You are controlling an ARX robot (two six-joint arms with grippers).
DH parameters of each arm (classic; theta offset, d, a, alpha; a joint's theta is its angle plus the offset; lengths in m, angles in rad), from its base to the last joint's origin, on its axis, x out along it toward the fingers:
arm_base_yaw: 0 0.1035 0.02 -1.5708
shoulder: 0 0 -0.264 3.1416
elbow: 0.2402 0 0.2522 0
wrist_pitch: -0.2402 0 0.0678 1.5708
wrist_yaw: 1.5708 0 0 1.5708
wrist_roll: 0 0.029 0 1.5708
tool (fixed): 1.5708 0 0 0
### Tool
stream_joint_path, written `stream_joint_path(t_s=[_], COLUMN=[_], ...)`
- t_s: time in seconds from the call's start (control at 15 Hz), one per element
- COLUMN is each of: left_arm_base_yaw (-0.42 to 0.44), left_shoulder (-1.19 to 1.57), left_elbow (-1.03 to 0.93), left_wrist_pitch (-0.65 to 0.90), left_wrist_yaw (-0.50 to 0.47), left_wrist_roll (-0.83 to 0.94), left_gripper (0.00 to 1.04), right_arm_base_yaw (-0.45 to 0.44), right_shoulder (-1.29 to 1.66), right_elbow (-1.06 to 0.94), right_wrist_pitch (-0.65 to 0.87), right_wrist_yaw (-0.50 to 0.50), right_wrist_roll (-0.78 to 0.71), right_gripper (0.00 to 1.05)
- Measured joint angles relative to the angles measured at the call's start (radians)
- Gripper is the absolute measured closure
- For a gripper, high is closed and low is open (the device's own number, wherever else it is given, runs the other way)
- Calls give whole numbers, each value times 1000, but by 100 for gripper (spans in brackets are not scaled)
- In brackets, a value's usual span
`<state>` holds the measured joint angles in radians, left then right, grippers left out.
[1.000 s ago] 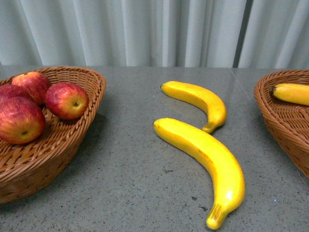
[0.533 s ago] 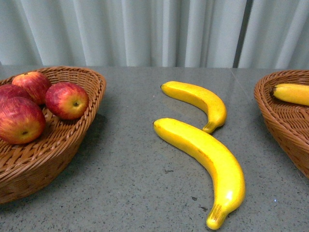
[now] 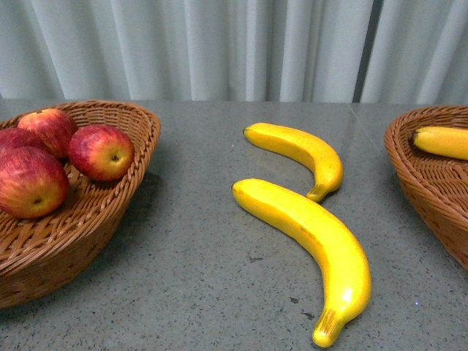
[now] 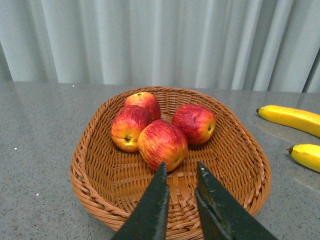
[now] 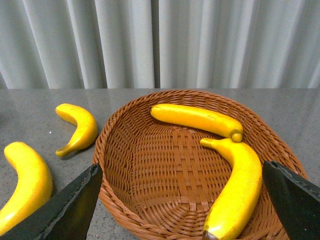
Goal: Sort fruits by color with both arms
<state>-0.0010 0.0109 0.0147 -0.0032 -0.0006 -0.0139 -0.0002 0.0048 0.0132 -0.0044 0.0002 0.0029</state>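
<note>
Two wicker baskets (image 3: 139, 139) (image 3: 409, 172) on grey table (image 3: 197, 278); pale curtain (image 3: 219, 44) behind.

apples (image 3: 58, 157): not shifting in the front view, same spots in the left basket (image 3: 110, 212)
bananas on table (image 3: 307, 219): not moving, same poses across all three front frames
right basket (image 3: 431, 183): nothing changing
arms: none entering the front view
</note>
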Motion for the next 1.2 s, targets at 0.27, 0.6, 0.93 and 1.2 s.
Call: stream_joint_path(t_s=[0.27, 0.6, 0.93, 1.2], left_arm_base_yaw=[0, 0, 0, 0], left_shoulder=[0, 0, 0, 0], left_elbow=[0, 0, 0, 0], left_wrist_pitch=[0, 0, 0, 0], left_wrist_yaw=[0, -1, 0, 0], left_wrist_roll=[0, 2, 3, 3], left_gripper=[39, 7, 7, 7], right_arm_base_yaw=[0, 17, 429, 538], right_shoulder=[0, 362, 1310, 1658], right_elbow=[0, 108, 688, 993], right_wrist_pitch=[0, 309, 648, 317], right_wrist_yaw=[0, -322, -169, -106], right_wrist_roll=[0, 135, 17, -202], right_gripper=[7, 7, 7, 7])
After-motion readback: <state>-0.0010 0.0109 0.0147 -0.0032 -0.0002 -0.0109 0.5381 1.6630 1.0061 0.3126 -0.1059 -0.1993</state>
